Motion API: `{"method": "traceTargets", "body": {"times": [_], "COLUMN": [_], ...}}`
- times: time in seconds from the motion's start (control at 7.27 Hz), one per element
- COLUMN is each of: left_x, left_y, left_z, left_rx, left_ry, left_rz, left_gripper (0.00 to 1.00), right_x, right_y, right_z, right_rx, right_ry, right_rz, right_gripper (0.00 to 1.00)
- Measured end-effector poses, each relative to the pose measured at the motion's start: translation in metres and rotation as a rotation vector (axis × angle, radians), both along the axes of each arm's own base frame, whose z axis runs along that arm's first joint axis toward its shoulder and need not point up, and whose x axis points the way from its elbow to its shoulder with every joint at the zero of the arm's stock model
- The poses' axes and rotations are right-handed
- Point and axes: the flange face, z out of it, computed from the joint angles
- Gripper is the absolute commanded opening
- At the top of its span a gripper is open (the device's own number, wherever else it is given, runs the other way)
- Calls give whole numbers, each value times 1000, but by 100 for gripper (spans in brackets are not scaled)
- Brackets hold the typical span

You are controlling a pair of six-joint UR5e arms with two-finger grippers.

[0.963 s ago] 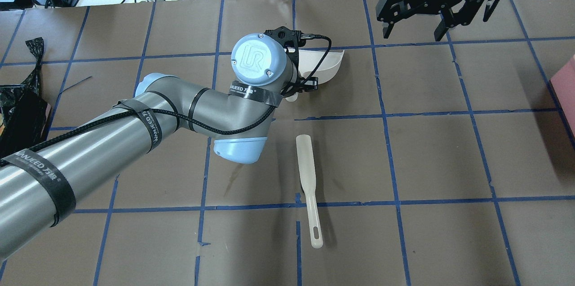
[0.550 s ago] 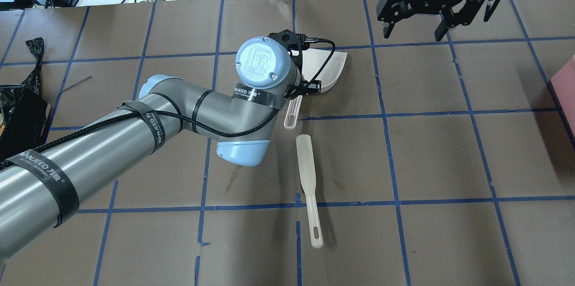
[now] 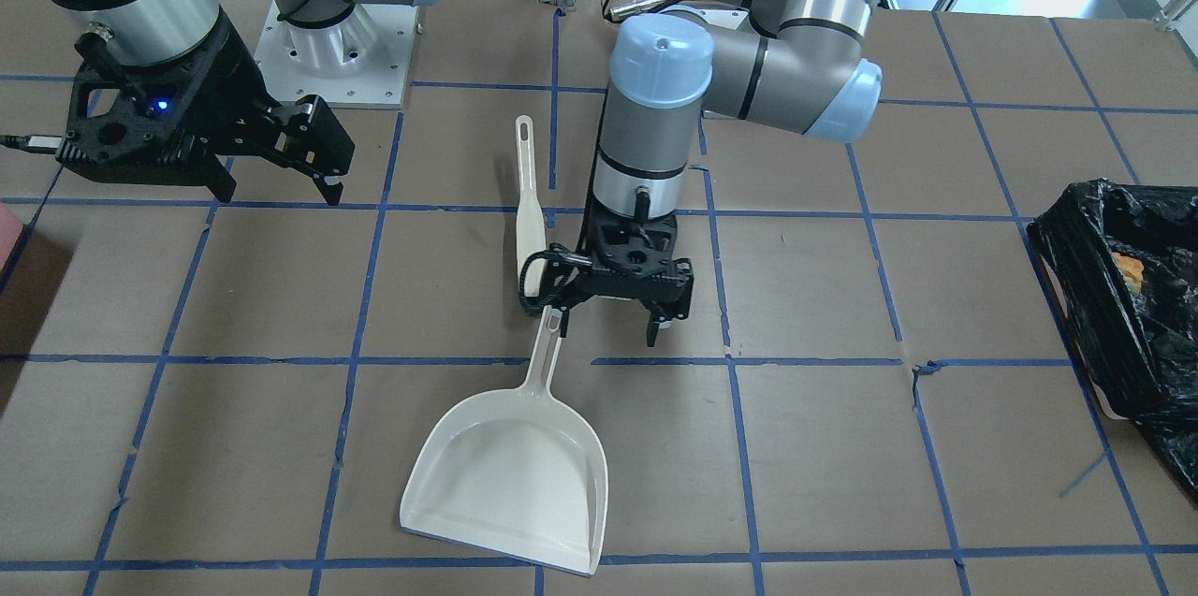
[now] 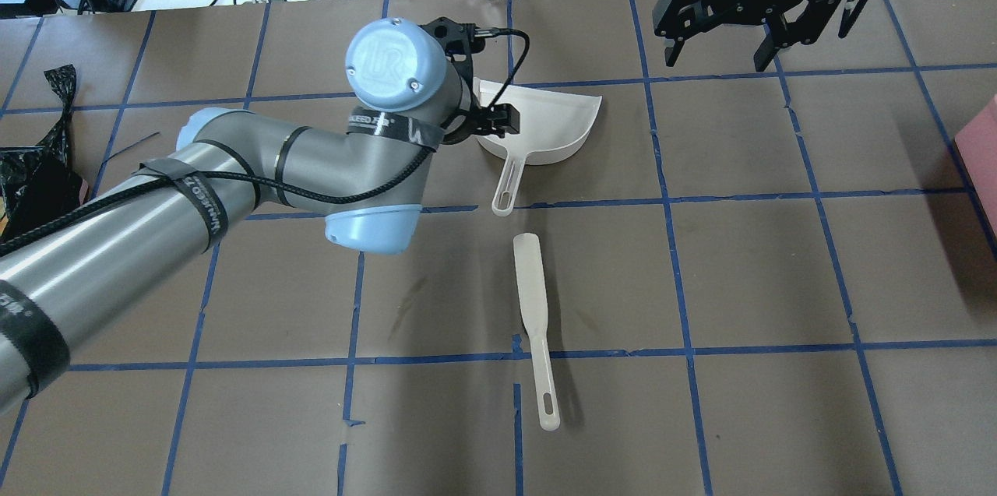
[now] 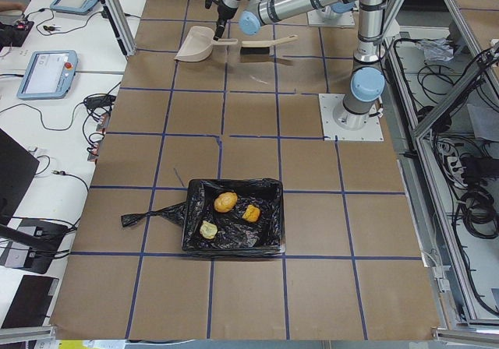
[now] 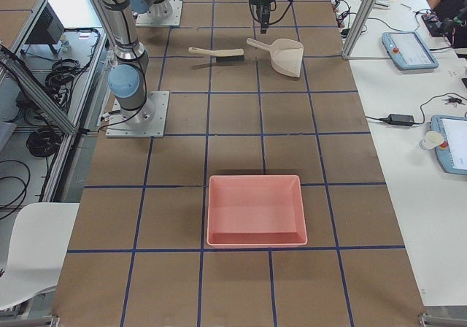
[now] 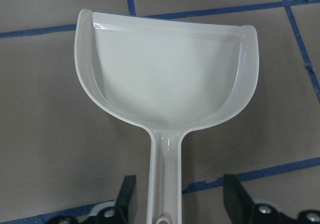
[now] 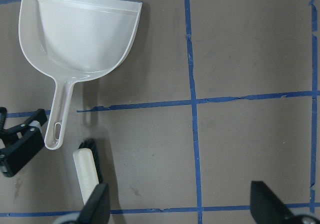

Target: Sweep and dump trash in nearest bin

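The trash lies in the bin [image 5: 269, 189], which is lined with a black bag: a brown-orange lump [image 5: 226, 202], an orange chunk [image 5: 251, 213] and a pale yellow chunk [image 5: 208, 229]. The bin also shows at the edge of the front view [image 3: 1114, 315]. A white dustpan [image 4: 545, 122] lies flat and empty on the table. My left gripper [image 3: 608, 329] is open and hovers over the dustpan's handle [image 7: 164, 179], with one finger on each side and touching nothing. A cream brush [image 4: 533, 325] lies near the handle's end. My right gripper [image 4: 715, 58] is open and empty, raised over the far right.
A pink tray [image 6: 255, 210] sits at the table's right end, and its corner shows in the overhead view [image 4: 983, 145]. The table [image 4: 748, 270] is covered with brown paper marked by blue tape lines. Cables lie beyond the far edge.
The left gripper set the tilted dustpan down flat, let go of its handle and drew away to the left. The right arm and the brush have not moved.
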Motion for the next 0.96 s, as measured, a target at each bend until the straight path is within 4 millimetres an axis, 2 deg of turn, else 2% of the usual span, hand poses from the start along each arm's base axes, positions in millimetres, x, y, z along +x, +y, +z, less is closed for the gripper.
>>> {"method": "traceTargets", "body": {"times": [0.14, 0.28, 0.55, 0.83, 0.96], "left_x": [35, 68, 120, 149, 154], "left_y": [-2, 4, 24, 34, 34], "left_z": [22, 48, 113, 183, 202], "left_rx": [42, 102, 257, 347, 351], "left_ry": [-36, -71, -101, -100, -99], "left_rz": [-6, -16, 12, 52, 59], "left_gripper": [100, 100, 100, 100, 100], "right_x": [0, 0, 0, -3, -7], "right_y": [0, 0, -1, -5, -8], "right_z": [0, 0, -1, -7, -13], "right_rx": [0, 1, 1, 5, -3], "right_ry": [0, 0, 1, 10, 15], "right_rz": [0, 0, 0, -8, -20], "right_gripper": [100, 100, 100, 100, 100]}}
